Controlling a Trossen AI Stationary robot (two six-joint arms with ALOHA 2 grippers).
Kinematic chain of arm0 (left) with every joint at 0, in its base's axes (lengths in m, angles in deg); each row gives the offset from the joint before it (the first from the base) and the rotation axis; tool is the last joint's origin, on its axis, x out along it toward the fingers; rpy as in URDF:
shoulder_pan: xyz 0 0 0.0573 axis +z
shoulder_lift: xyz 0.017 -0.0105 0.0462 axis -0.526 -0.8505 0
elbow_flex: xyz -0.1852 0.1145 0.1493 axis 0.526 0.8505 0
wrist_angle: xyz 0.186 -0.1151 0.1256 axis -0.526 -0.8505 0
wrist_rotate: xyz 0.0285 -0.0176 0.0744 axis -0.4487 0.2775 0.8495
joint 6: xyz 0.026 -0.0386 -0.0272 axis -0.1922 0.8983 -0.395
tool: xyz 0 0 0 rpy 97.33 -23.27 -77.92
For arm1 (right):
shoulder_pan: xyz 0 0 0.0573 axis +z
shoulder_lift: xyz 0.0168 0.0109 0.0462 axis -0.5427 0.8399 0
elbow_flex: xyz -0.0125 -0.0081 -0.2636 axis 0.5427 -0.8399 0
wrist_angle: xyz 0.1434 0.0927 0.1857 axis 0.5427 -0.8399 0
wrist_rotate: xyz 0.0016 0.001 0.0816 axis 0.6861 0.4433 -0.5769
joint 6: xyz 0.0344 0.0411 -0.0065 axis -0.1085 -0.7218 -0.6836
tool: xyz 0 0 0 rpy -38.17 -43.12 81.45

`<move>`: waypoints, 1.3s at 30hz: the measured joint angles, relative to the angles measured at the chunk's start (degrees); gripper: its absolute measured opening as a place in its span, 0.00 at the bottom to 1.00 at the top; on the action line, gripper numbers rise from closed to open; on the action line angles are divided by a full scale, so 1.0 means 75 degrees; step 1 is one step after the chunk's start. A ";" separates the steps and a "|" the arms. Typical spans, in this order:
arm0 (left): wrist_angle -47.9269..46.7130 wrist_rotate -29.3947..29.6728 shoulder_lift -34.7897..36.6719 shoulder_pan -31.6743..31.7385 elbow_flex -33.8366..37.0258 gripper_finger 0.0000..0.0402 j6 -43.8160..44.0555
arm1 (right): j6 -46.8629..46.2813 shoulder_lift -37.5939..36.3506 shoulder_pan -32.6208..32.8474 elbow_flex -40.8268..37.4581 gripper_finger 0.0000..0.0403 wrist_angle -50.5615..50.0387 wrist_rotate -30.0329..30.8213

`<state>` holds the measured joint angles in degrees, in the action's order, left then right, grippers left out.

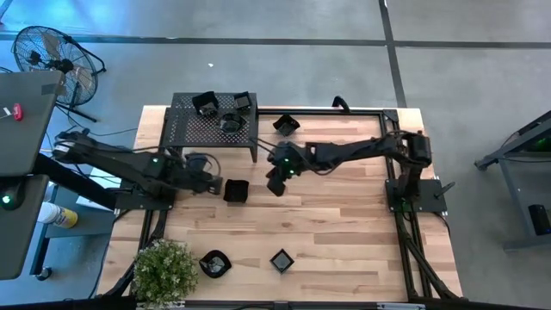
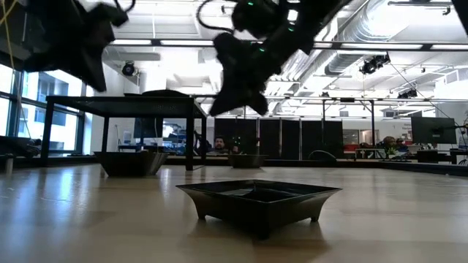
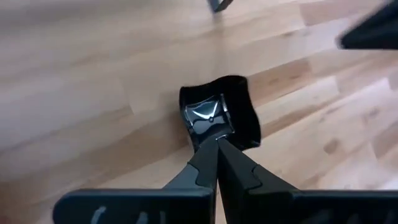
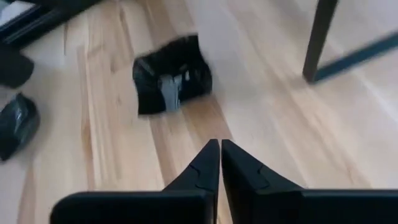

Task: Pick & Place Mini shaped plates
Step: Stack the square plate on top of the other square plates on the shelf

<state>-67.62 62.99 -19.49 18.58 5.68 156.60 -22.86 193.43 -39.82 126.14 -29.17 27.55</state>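
Near the middle of the table, I saw the left gripper (image 3: 216, 140) with its fingers pressed together, its tips above the near rim of a square plate (image 1: 236, 190). That arm lay stretched low from nine o'clock. The right gripper (image 4: 220, 146), fingers also together, hung above the wood, its arm reaching in from three o'clock. More plates sat on the black shelf (image 1: 185, 129) at eleven o'clock.

light: bright, even, from ceiling strips (image 2: 183, 42) in low view | shadows: soft, short on tabletop (image 1: 344, 215) | glare: highlight on square plate (image 3: 208, 115) | blur: right wrist plate (image 4: 171, 74) smeared | low view: arms backlit, near-silhouettes
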 joint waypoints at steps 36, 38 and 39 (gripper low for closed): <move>0.2839 -0.0213 -0.2489 0.0010 0.1419 0.02 0.2287 | 0.0691 -0.3137 -0.1979 -0.3106 0.01 0.1280 -0.0165; 0.2769 -0.0280 -0.2488 0.0011 0.1419 0.02 0.2286 | 0.0791 -0.3137 -0.1978 -0.3106 0.00 0.1286 -0.0156; 0.2784 -0.0332 -0.2458 0.0011 0.1419 0.01 0.2269 | 0.0804 -0.3137 -0.1978 -0.3106 0.00 0.1286 -0.0156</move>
<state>-46.74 60.50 -37.92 18.66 16.33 173.61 -16.83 169.90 -54.66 102.84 -19.52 26.38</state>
